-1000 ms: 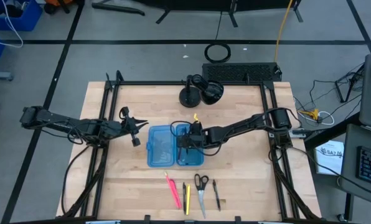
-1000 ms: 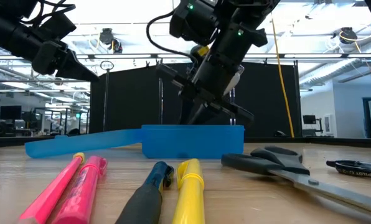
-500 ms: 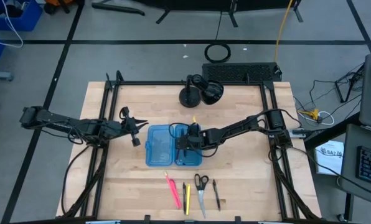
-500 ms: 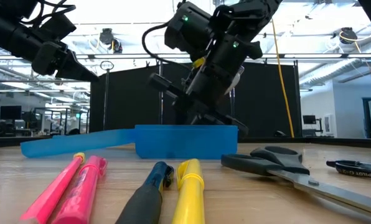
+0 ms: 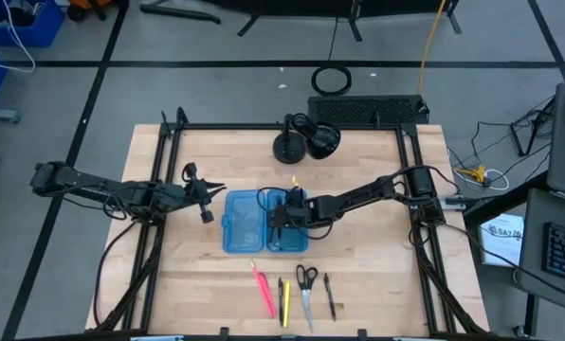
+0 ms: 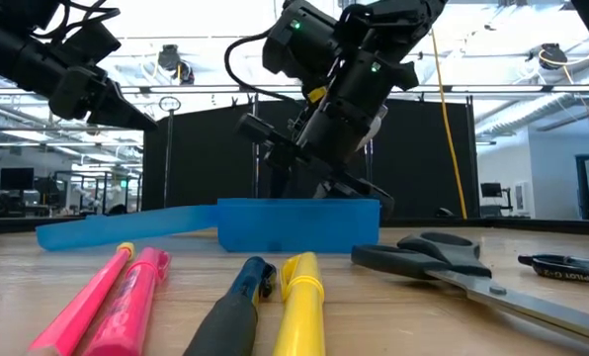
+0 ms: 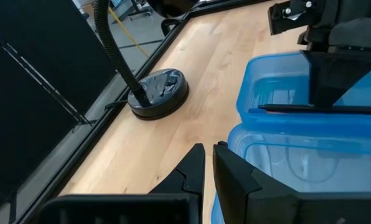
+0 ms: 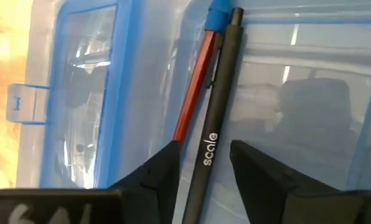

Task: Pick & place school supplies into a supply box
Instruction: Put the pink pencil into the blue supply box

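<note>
I counted two pens in the supply box point(image 5: 257, 220) — a black pen point(image 8: 211, 140) marked "scale" and a red pen point(image 8: 195, 84) with a blue end, side by side — directly between the parted fingers of my right gripper point(image 8: 201, 163), which gripped neither. Nearer the table's front edge than that gripper lay six more supplies: pink pen, pink marker point(image 5: 263, 290), dark pen point(image 5: 281, 294), yellow pen point(image 5: 286, 301), scissors point(image 5: 306, 284), black pen point(image 5: 329, 295). My left gripper point(image 7: 208, 167) (fingers nearly together, empty) waited just beside the box's other half.
</note>
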Available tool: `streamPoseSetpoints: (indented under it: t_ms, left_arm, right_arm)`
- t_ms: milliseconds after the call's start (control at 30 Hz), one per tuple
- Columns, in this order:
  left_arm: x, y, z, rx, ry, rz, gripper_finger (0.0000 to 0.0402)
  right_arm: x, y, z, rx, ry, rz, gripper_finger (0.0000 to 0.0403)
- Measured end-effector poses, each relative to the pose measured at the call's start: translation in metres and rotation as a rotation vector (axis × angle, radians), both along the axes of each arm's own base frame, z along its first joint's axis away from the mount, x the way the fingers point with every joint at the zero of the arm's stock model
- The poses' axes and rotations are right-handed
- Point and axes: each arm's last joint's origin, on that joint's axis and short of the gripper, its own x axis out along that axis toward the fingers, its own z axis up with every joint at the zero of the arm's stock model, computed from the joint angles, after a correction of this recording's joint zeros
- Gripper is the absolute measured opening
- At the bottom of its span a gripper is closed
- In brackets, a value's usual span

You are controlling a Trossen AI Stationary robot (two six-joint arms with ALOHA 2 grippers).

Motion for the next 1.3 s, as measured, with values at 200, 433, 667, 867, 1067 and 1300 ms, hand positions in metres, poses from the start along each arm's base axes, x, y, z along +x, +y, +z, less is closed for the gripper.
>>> streamPoseSetpoints:
  t_ms: [200,433,667,867,1067,1300]
  left_arm:
    - [0.000,-0.001,0.000,-0.011,0.001,-0.018,0.0037]
    - [0.000,-0.001,-0.001,-0.008,0.007,-0.020,0.0037]
    - [0.002,-0.002,0.003,-0.023,-0.036,-0.057,0.0037]
    - [0.010,-0.006,0.019,-0.057,-0.205,-0.176,0.0037]
    - [0.012,-0.007,0.023,0.005,-0.227,-0.221,0.0037]
    - [0.012,-0.007,0.022,-0.061,-0.236,-0.206,0.0037]
  right_arm:
    - [-0.003,0.000,0.018,-0.049,-0.020,0.077,0.0141]
    - [-0.016,0.004,0.077,-0.250,-0.103,0.268,0.0125]
    - [-0.063,0.053,0.133,-0.679,-0.099,0.644,0.0085]
    - [-0.120,0.080,0.131,-0.965,-0.060,0.764,0.0010]
    - [-0.170,0.074,0.101,-1.047,-0.160,0.796,0.0003]
    - [-0.214,0.045,0.061,-1.044,-0.267,0.717,0.0001]
